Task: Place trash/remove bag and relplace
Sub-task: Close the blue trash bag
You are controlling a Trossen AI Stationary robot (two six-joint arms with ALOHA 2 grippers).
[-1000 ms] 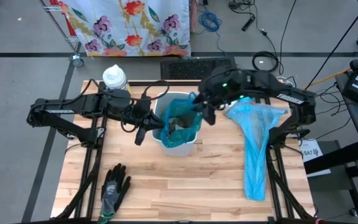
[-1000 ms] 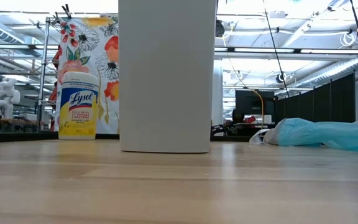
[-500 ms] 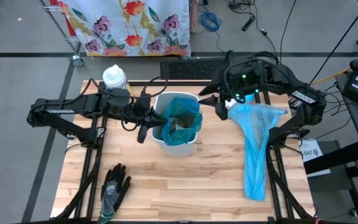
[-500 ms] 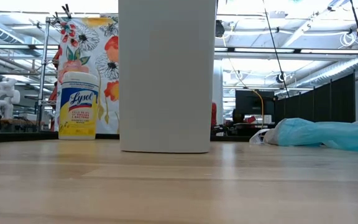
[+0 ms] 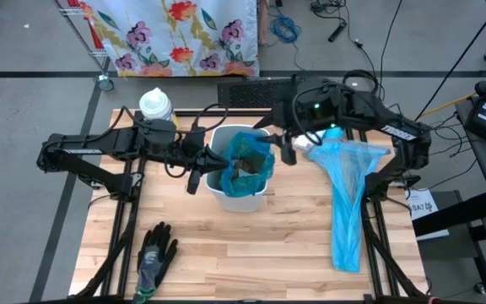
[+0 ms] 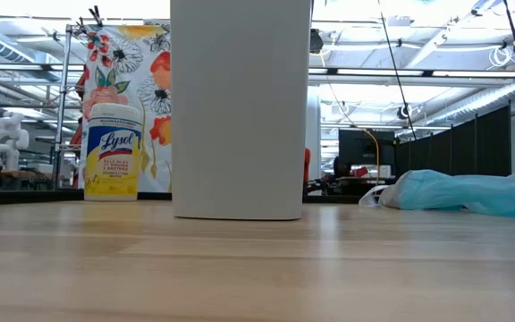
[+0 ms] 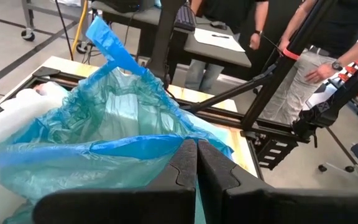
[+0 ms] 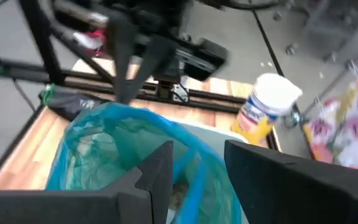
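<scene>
Left gripper (image 5: 194, 179) clenched on translucent blue plastic liner (image 7: 104, 134) at white bin (image 5: 241, 196) rim; right gripper (image 5: 291, 150) released, beside rim. Crumpled brown trash (image 5: 241, 173) inside. Removal, replacement with spare blue bag (image 5: 346, 198) judged outstanding.

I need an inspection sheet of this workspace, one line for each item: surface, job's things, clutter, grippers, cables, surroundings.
Surface: wooden table, bare at the front.
Job's things: white bin lined with a blue bag; a second blue bag lies flat beside it; loose trash: nothing seen.
Clutter: glove, wipes tub.
Grippers: left gripper shut at the bag's rim; right gripper open beside the bin.
Cables: along both arms and on the floor.
Surroundings: floral cloth; people off the table's right side.
</scene>
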